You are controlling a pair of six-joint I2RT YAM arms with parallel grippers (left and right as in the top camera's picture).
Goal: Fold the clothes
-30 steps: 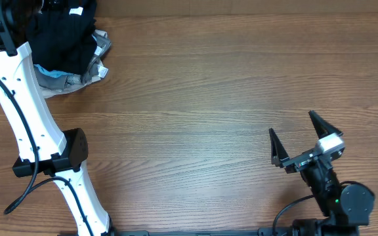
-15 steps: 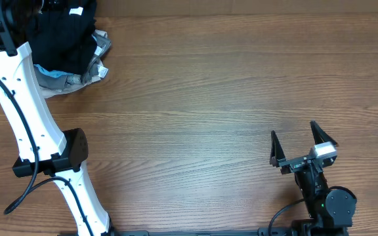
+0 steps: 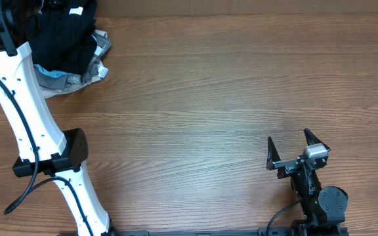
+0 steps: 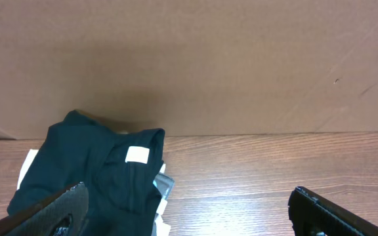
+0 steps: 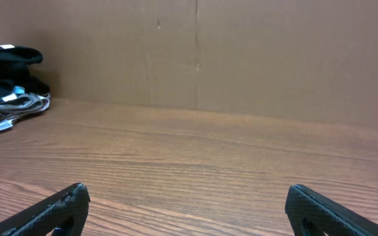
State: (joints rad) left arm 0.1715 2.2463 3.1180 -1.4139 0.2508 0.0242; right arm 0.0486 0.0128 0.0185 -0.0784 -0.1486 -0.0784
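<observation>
No text, number or brand can be read; the small white label (image 4: 136,155) on the black T-shirt (image 4: 77,177), at 11 o'clock on the surface (image 3: 209,98), shows no legible letters.

The wooden table (image 3: 209,98) showed its grain running side to side. A heap (image 3: 67,52) of clothes sat at about ten o'clock, hard against the far edge. A grey cloth (image 3: 97,67) and a light-blue cloth (image 3: 48,69) lay on the wood at the bottom. A black shirt (image 3: 61,36) with a small white label (image 3: 76,11) lay crumpled on top of them.
</observation>
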